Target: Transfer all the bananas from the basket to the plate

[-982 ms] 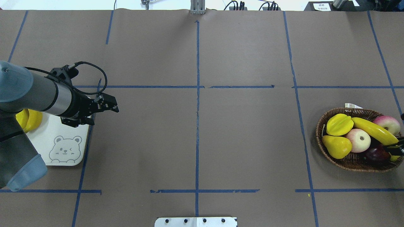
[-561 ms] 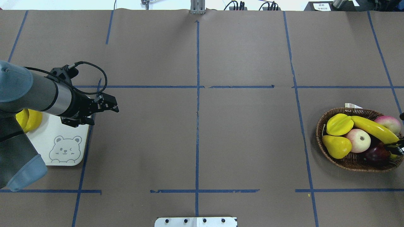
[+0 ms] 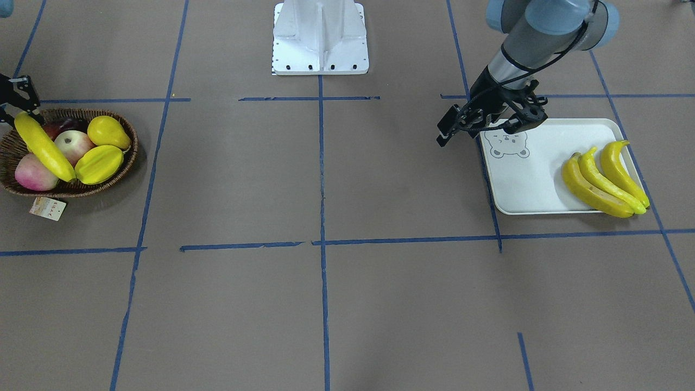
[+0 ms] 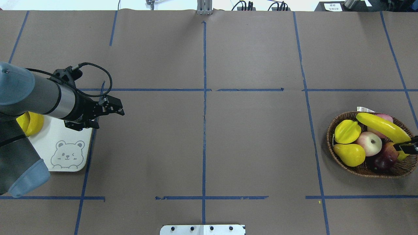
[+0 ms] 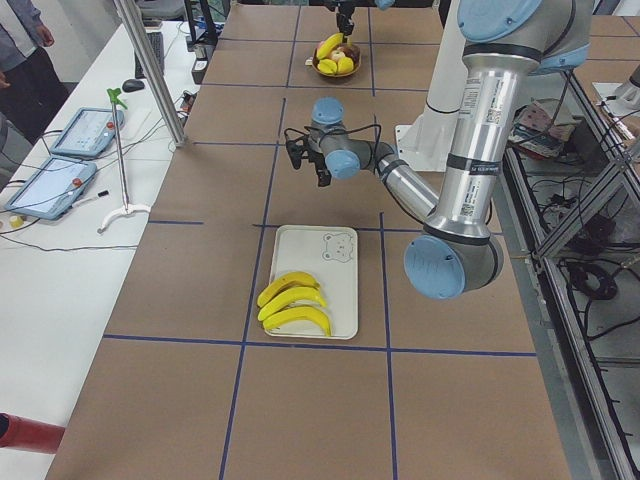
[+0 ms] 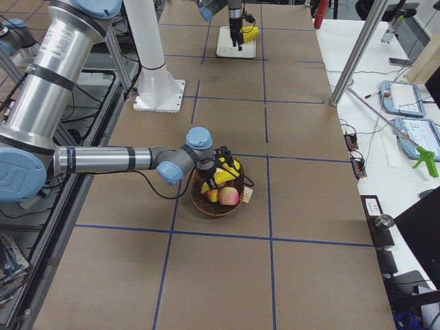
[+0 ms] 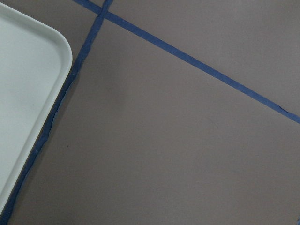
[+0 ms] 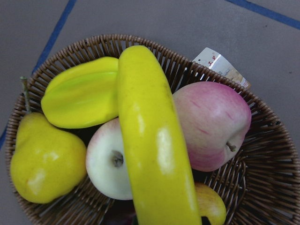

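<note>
While right claw (image 4: 406,148) grips glossy yellow banana (image 4: 382,126) over basket (image 4: 329,143), left claw (image 4: 101,118) gapes; 3 bananas (image 3: 602,182) on plate (image 3: 521,184)

The left arm (image 4: 39,98) reaches forward, low and near-level, its left gripper (image 4: 118,109) hanging with fingers apart, while the right arm (image 6: 103,159) stretches out level, its right gripper (image 4: 405,147) clamped on one end of a banana (image 4: 382,125).
</note>
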`<state>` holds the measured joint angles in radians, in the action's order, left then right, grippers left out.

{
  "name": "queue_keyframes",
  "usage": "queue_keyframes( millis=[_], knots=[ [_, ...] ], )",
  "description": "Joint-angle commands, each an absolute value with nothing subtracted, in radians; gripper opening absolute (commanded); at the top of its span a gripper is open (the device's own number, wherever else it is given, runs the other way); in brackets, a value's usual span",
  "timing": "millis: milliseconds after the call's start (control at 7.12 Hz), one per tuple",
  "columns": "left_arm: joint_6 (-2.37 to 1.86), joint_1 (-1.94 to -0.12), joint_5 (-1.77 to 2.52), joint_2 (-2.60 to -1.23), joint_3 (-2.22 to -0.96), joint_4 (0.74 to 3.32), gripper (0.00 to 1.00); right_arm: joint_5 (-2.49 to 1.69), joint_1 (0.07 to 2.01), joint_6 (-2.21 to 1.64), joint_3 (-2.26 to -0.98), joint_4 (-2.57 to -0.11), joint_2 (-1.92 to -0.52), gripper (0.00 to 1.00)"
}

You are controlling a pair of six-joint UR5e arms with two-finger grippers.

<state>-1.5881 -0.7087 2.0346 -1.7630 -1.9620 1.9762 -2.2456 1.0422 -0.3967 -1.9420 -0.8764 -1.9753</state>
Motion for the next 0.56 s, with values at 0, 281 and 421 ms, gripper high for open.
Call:
queue_keyframes(
  millis=[0,281,421],
  knots=[
    [-1.591,-0.707,2.033,-1.781,-1.962,1.977,1.0,-2.36,1.146,-0.403,-1.947,-0.888,-1.941,0.01],
    [-1.597,-0.69,1.936,-1.839,-1.967,1.988,1.0,-2.373,1.146,-0.611,-1.948,-0.876,-1.852,0.01],
    [-1.597,-0.681,1.931,-1.873,-1.964,1.994,1.0,-2.37,1.144,-0.702,-1.947,-0.873,-1.803,0.01]
  ],
)
